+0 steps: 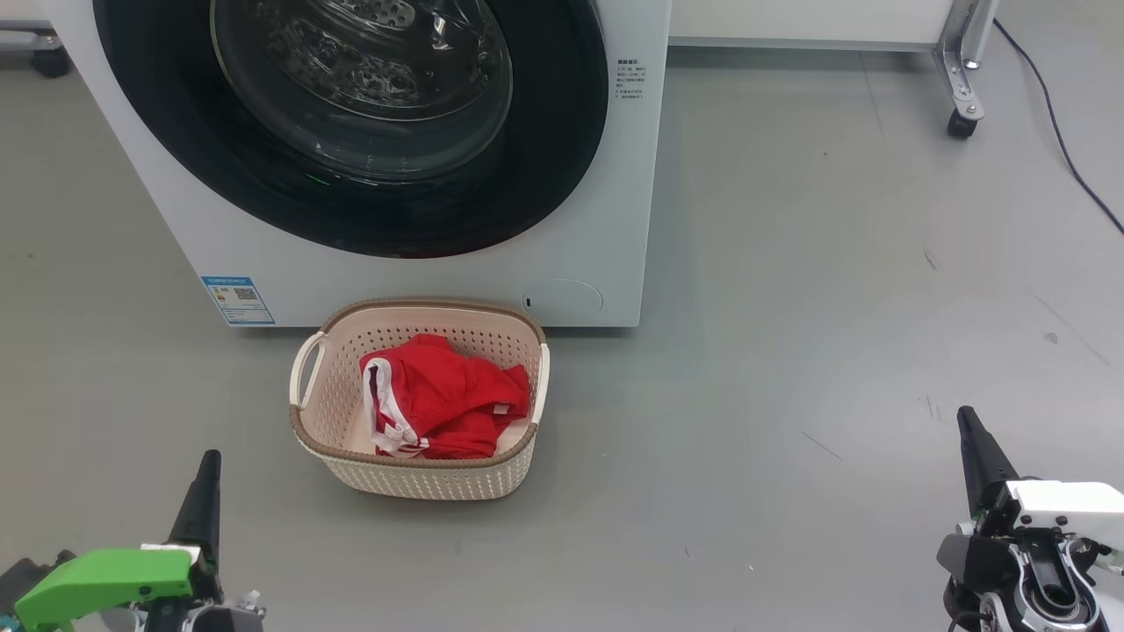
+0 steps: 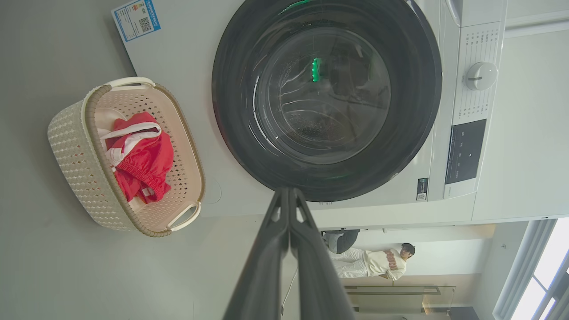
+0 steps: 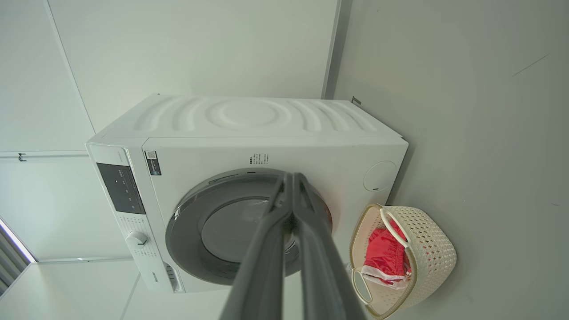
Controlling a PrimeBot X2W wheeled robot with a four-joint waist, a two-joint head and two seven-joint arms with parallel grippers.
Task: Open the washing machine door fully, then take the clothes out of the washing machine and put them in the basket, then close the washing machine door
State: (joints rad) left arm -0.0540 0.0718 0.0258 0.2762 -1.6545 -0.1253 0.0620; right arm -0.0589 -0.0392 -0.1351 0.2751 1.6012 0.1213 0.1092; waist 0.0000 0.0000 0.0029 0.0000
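The white washing machine (image 1: pixel 580 219) stands ahead with its round black-rimmed door (image 1: pixel 351 123) lying flat against the front. On the floor before it sits the cream basket (image 1: pixel 421 478), and the red clothes (image 1: pixel 443 395) with white trim lie inside it. My left gripper (image 1: pixel 209 461) is at the lower left, shut and holding nothing, well short of the basket. Far to the right, my right gripper (image 1: pixel 966 417) is shut and empty too. The left wrist view shows the door (image 2: pixel 326 98), the basket (image 2: pixel 75 169) and the clothes (image 2: pixel 142 160). In the right wrist view, the door (image 3: pixel 231 231) sits beside the basket (image 3: pixel 433 255).
A caster foot (image 1: pixel 961 118) of a metal frame and a black cable (image 1: pixel 1067 154) are at the back right. Grey floor (image 1: pixel 834 307) spreads wide to the right of the machine. A person (image 2: pixel 378 262) stands in the distance in the left wrist view.
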